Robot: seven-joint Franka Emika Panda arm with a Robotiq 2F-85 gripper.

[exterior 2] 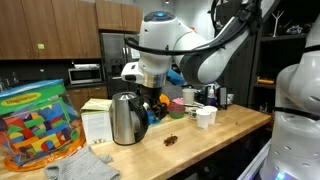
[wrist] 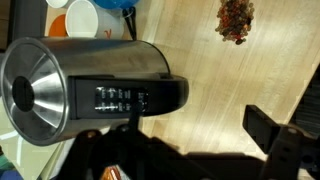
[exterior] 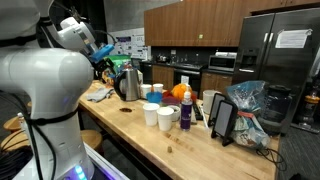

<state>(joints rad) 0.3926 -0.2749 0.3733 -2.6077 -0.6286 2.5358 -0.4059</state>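
Your jaws were released, spread wide with nothing between them, and hung just beside the black handle (wrist: 130,98) of the shiny stainless-steel kettle (exterior 2: 124,118). I could not tell whether a finger touched it. The kettle stood upright on the light wooden bench (exterior 2: 235,132), partway along it, with its handle turned toward the jaws. A small brown clump of dried bits (exterior 2: 173,141) lay on the bare wood near the kettle, between it and a cluster of white paper cups (exterior 2: 205,117). On the kettle's far side stood a clear plastic tub of colourful blocks (exterior 2: 40,125). A crumpled pale cloth (exterior 2: 93,161) lay by the bench edge.
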